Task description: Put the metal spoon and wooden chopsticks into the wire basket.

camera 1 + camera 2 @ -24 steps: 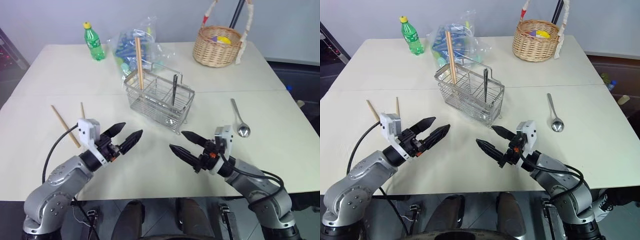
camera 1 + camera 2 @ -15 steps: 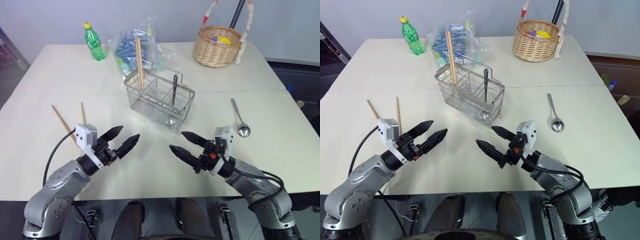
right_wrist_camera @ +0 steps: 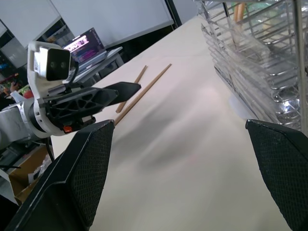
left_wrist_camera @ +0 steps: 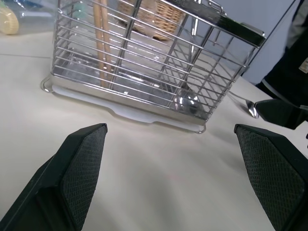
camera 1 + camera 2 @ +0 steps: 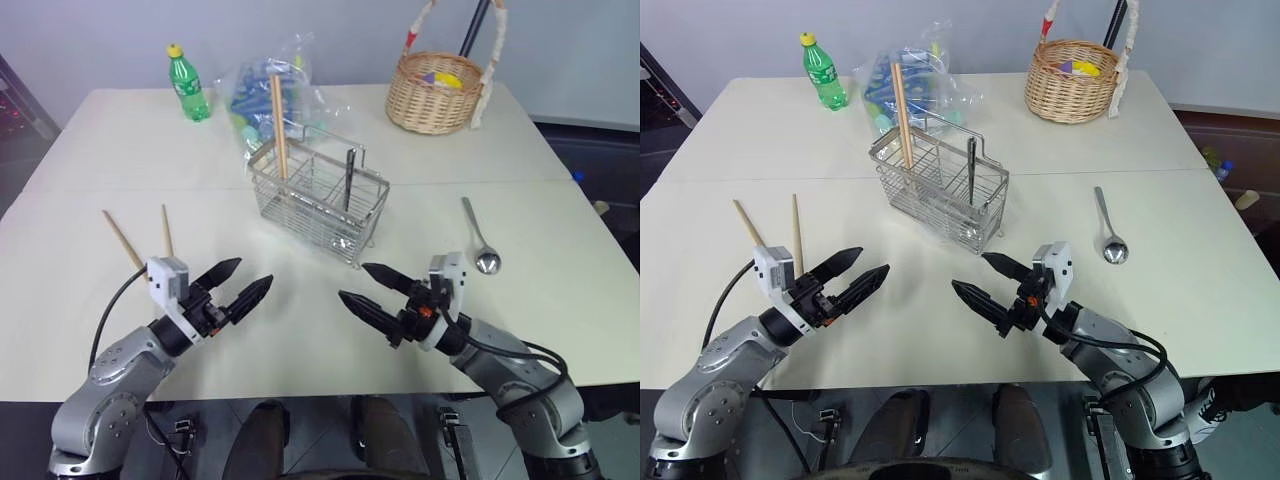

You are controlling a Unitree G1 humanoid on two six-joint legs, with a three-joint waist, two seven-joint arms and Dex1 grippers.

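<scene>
we see a pale desk with both arms raised low over its near edge. the left gripper has its fingers spread wide and pinches nothing; the right gripper is the same, fingers apart and empty. the wire basket stands mid-desk, already with two wooden sticks and a dark slim utensil upright in it. two wooden chopsticks lie flat on the desk just beyond the left gripper. the metal spoon lies flat to the right, near the right gripper. we judge the chopsticks light, stiff and prone to roll, best pinched near the middle. the spoon looks smooth and slippery, lying low; we would take its thin handle around mid-length.
</scene>
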